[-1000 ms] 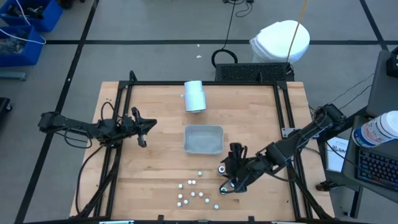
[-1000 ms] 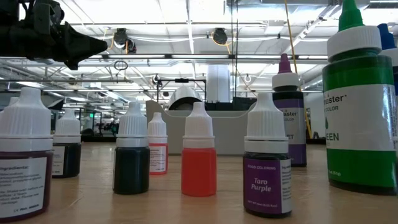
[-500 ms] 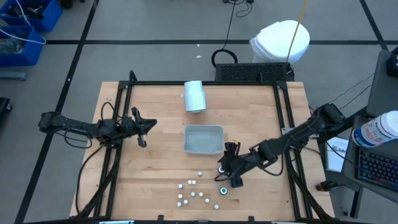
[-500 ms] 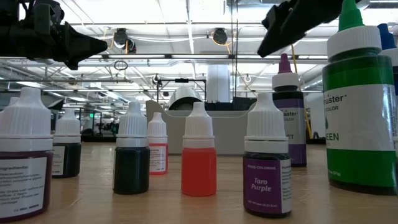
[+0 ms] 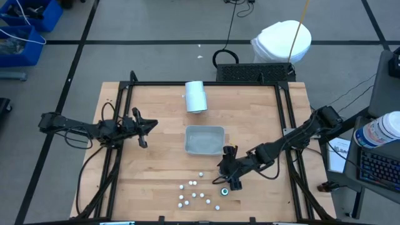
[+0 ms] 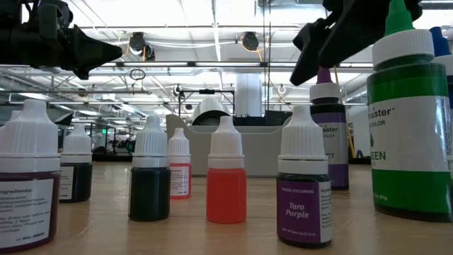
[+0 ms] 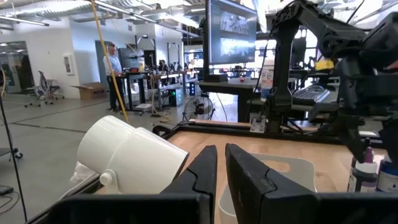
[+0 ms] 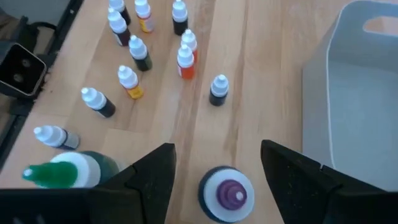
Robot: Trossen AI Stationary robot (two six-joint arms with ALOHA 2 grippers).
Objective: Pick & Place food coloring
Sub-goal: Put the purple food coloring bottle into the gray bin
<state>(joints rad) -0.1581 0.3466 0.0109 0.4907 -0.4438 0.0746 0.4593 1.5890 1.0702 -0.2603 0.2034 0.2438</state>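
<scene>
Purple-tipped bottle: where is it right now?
High view: the purple-tipped bottle stands beside the grey tray's right front corner, under the open right gripper.

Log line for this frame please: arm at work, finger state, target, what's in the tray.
active: right gripper | fingers: open, straddling purple-tipped bottle, not gripped | tray: no bottles visible | left gripper: waiting at table's left, fingers shut

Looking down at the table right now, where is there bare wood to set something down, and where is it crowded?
Bare wood lies between the left gripper and the grey tray, and behind the tray beside the white cylinder. The front middle is crowded with food coloring bottles, where the open right gripper hovers.
</scene>
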